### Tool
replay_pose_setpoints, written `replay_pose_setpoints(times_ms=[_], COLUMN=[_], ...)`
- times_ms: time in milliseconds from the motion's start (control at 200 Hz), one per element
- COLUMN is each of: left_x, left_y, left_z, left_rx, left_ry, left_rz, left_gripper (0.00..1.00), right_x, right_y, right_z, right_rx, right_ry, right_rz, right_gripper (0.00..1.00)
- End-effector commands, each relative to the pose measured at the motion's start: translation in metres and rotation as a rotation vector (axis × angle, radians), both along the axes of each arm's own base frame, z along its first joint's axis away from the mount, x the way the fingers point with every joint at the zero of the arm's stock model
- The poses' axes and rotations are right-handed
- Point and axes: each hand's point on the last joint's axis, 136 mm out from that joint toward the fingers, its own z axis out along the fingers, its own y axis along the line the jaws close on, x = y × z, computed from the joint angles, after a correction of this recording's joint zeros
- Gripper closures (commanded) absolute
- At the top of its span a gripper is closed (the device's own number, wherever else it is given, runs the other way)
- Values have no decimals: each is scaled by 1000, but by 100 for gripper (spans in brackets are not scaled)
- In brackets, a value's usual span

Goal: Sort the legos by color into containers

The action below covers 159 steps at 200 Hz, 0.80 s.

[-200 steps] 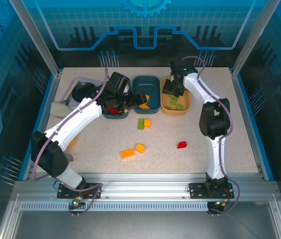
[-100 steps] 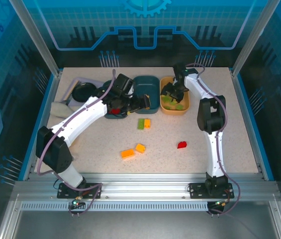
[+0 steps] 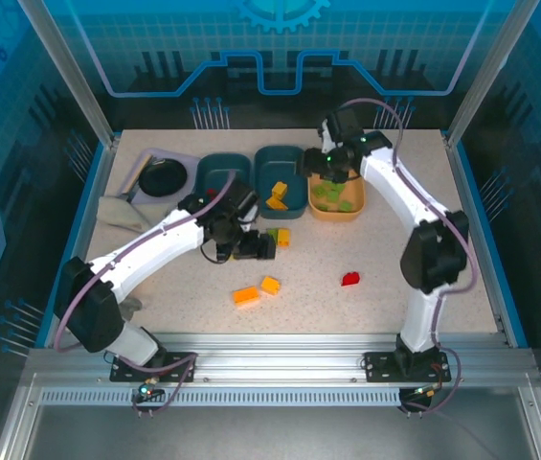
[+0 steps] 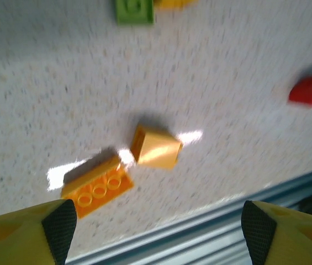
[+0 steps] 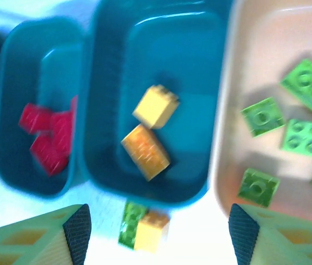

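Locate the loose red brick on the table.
Top view: the red brick lies alone right of centre, nearer than the orange tub and right of the two orange bricks.

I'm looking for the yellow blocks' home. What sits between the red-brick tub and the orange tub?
Another teal tub, holding two yellow bricks, in the right wrist view.

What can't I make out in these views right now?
Top external: the left gripper overlaps the green brick.
Left wrist: that brick is cut by the top edge; the red brick is blurred at the right edge.
Right wrist: red bricks blur together, count unclear.
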Motion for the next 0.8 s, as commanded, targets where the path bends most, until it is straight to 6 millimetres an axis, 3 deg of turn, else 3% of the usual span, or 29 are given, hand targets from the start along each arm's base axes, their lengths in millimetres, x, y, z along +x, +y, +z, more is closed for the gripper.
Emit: replay_pose_setpoints(times_ms=[0,60,95,140,295,460,595,790], left_x=[-43,-52,-56,-59,-54,-49,-47,-42], left_y=[15,18,20,22,28,17,19,18], left_z=[-22,-36,-43,-51,-76,-90,-103,-117], left_rx=[140,203,238,280,363,338,369,397], left_ry=[62,85,88,87,90,87,97,104], left_rz=[-208,-262,-296,-333,-371,-410,-441,-467], left_gripper=[16,15,8,6,5,5,4,5], right_x=[-31,-52,-65,-81,-141,-195,-214,-219], right_y=[13,15,16,18,17,4,-10,-14], right_z=[-2,-6,-7,-9,-8,-14,-19,-20], right_rx=[-3,33,57,85,195,209,197,213], right_ry=[-74,-67,-64,-58,-31,19,33,31], right_rz=[95,117,133,161,283,373,357,317], right_gripper=[26,25,23,21,16,14,13,13])
